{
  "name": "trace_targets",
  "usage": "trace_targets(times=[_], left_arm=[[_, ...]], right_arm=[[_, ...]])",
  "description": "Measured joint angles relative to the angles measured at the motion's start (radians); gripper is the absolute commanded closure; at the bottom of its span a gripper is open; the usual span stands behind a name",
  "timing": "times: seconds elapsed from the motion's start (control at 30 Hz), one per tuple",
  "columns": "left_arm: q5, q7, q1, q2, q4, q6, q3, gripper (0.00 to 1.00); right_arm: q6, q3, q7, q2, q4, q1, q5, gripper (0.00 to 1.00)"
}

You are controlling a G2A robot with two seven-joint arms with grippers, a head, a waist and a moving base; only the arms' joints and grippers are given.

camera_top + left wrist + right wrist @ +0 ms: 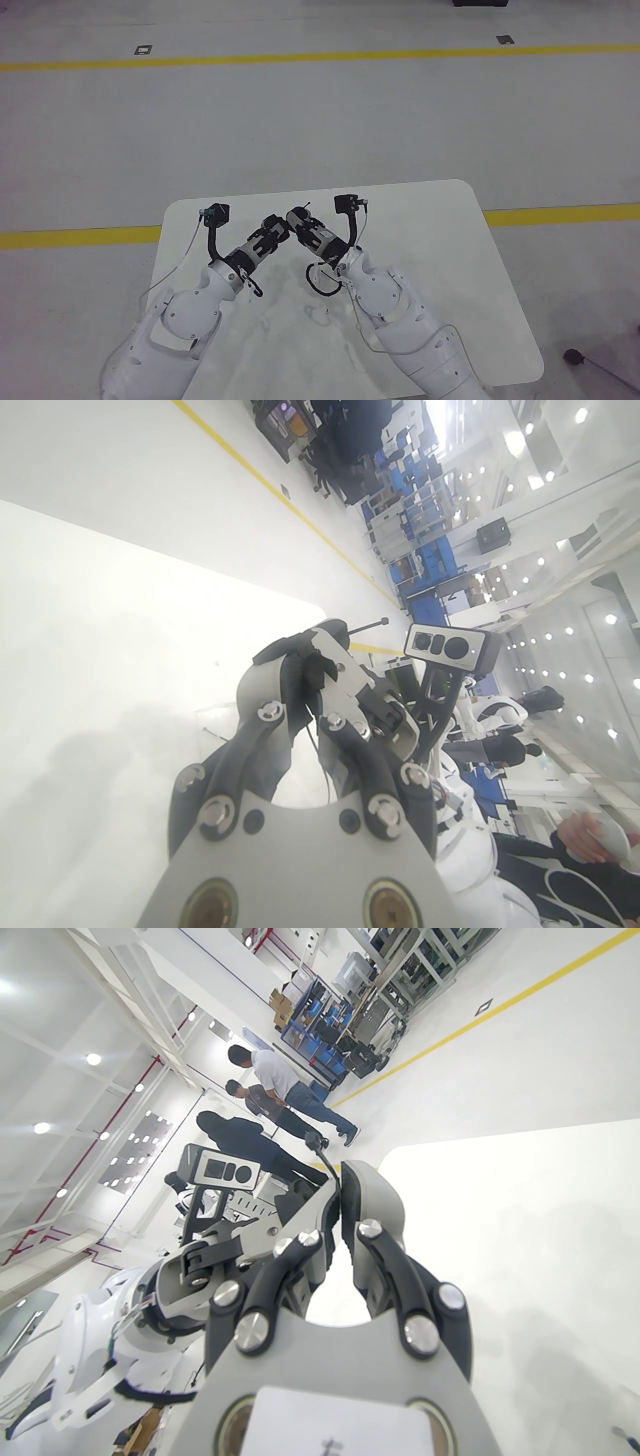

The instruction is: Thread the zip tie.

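Right pincer (341, 1188) clamped on zip tie (312, 1138), above surface (440, 230). Head end pokes past fingertips, exposed for threading. Left pincer (315, 655) closed beside it, apparently pinching tail to feed through.

Lab hall: yellow floor lines (300, 57), equipment racks (312, 1045).

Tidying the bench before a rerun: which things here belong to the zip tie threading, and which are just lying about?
In the job:
zip tie, pinched in the right gripper
left gripper, tip to tip with the right one

Lying about:
nothing loose on the table
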State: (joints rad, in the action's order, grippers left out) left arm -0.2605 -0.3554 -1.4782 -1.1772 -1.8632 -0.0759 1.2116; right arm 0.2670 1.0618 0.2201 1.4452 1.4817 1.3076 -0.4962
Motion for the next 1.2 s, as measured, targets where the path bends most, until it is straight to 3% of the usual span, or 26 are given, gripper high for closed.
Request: trace_targets(times=[1.2], left_arm=[[0.042, 0.016, 0.001, 0.002, 0.002, 0.014, -0.013, 1.0]], right_arm=[[-0.004, -0.001, -0.002, -0.007, 0.004, 0.011, 0.007, 1.0]])
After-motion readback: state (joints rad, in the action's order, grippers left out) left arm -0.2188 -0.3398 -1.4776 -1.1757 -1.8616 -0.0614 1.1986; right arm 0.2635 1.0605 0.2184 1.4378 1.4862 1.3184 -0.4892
